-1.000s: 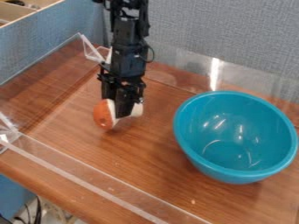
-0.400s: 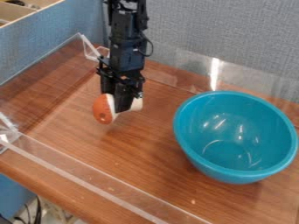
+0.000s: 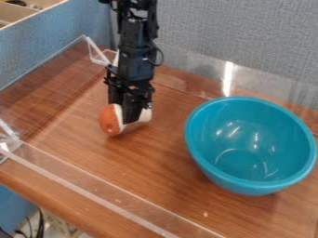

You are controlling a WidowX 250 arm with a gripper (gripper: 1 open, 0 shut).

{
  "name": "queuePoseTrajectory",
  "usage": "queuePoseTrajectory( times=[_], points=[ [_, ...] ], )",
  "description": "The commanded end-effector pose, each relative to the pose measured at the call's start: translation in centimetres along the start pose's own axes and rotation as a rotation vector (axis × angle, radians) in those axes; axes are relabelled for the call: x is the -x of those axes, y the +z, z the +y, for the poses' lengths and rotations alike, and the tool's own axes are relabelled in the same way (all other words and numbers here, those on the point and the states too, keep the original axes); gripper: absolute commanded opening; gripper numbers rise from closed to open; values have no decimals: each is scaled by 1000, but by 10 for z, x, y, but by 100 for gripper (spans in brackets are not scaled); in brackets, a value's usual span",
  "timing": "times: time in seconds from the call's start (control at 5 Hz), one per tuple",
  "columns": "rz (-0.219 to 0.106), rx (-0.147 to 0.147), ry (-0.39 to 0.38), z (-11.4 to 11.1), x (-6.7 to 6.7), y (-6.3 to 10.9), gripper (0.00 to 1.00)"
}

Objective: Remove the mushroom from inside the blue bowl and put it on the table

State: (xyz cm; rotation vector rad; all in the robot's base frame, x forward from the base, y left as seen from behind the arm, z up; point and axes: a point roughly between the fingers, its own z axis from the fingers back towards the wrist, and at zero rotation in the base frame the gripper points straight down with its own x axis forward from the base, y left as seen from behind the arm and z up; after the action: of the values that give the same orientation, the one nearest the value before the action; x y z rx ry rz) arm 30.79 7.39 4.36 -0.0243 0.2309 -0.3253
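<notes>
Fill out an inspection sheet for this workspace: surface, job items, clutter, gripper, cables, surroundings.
Surface: reddish-brown wood-grain table with low clear acrylic walls; bare wood apart from the job items.
Job items: glossy turquoise-blue plastic bowl upright at the right, nothing in it; small toy mushroom with orange-brown cap out of the bowl, low over the wood at the left, cap facing left.
Clutter: nothing seen.
Gripper: black gripper pointing steeply down, shut on the mushroom.
Cables: a black one looped by the arm's wrist; black ones below the table edge at lower left.
Surroundings: grey-blue fabric panels behind; a light wooden box at upper left.
</notes>
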Motion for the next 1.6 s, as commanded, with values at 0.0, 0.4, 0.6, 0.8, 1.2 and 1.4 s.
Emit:
queuePoseTrajectory(
  times=[0.0,0.4,0.6,0.8,1.2,1.4],
  points=[
    [-70,-36,-1,6,-2,23,0],
    [-110,-41,-2,4,3,38,0],
    [-120,-43,-3,4,3,41,0],
    [-113,-42,-5,6,1,37,0],
    [-86,-36,-6,11,-3,23,0],
    [-69,-31,-3,14,-3,14,0]
  ],
)
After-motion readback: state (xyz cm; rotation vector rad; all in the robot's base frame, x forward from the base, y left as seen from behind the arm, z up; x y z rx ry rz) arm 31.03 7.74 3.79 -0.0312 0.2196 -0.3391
